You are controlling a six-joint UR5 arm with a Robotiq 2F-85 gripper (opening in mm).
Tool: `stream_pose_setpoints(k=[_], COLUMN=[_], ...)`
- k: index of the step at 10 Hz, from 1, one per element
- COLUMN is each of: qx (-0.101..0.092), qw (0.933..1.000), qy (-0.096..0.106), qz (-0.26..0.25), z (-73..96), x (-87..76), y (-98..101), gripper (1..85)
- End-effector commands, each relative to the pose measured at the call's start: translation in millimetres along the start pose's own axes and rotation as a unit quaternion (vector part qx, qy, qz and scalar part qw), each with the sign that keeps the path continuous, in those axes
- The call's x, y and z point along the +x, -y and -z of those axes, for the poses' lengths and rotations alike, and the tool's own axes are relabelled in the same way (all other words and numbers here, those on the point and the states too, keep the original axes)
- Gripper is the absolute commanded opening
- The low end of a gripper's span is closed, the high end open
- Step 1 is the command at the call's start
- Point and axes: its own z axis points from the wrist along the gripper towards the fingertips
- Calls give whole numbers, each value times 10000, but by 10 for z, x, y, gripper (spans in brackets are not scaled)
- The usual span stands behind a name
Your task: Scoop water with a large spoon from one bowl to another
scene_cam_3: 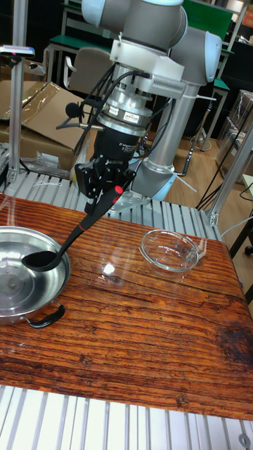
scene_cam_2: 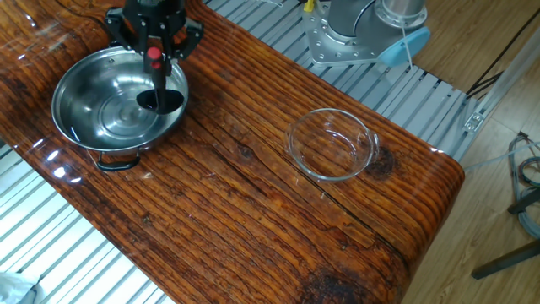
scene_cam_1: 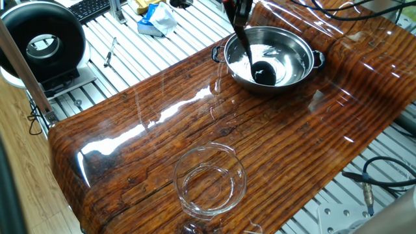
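My gripper (scene_cam_3: 105, 184) is shut on the red-tipped upper end of the large spoon (scene_cam_3: 77, 234), a black ladle that slants down to the left. Its round cup (scene_cam_1: 263, 73) hangs over the steel bowl (scene_cam_1: 296, 45), about level with the rim in the tall view. From the other side the gripper (scene_cam_2: 156, 40) stands at the far edge of the steel bowl (scene_cam_2: 84, 105), and the large spoon's cup (scene_cam_2: 160, 101) sits over the bowl's right part. Water is hard to tell from the shiny steel. The clear glass bowl (scene_cam_2: 332, 143) stands apart.
The wooden tabletop (scene_cam_1: 162, 123) ends in rounded edges with slatted metal around it. A black round device (scene_cam_1: 42, 45), a keyboard (scene_cam_1: 91, 8), a blue-white bag (scene_cam_1: 156, 19) and a pen (scene_cam_1: 110, 52) lie beyond. The robot base (scene_cam_2: 363, 29) stands behind the glass bowl.
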Motion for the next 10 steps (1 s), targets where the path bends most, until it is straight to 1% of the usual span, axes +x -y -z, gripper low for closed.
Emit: stream_pose_setpoints(k=[1,2,3,6,7,8,10], qx=[-84,-87,-48,-114,-151,-148,-13], qw=[9997,9996,9993,9990,9986,9978,9966], qy=[-71,-99,-122,-117,-65,-37,-35], qz=[212,259,349,412,496,640,821], z=[52,65,86,129,131,133,109], x=[61,78,89,62,44,40,26], y=[-49,-55,-45,-113,-130,-125,-43], gripper=[10,10,10,10,10,10,10])
